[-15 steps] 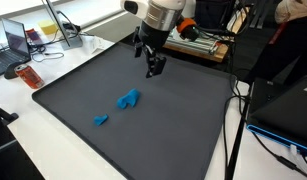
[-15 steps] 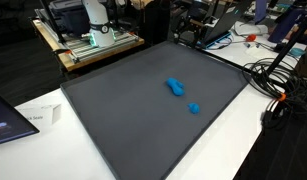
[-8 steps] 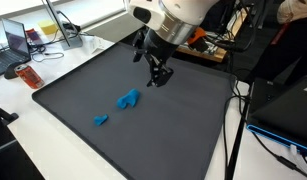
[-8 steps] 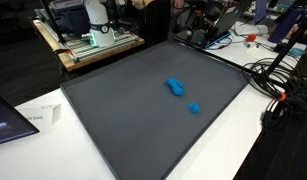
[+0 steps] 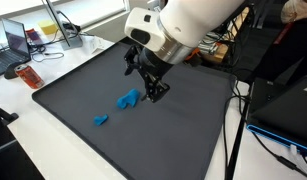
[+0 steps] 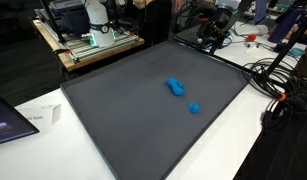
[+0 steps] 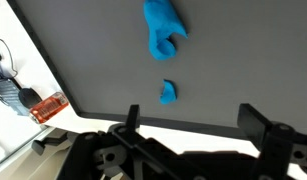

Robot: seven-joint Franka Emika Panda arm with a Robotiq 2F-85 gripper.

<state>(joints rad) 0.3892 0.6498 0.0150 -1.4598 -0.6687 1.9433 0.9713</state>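
Hovering wide open and empty, the end effector (image 5: 151, 90) hung beside the larger blue piece (image 5: 128, 98). Dropping off-centre could have shoved it aside.

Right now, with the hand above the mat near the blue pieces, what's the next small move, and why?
Probably ease the hand sideways until it is centred over the larger blue piece. The hand looks open and empty. It hangs just beside that piece above the dark grey mat, and the wrist view shows the piece ahead of the hand, not between its jaws.
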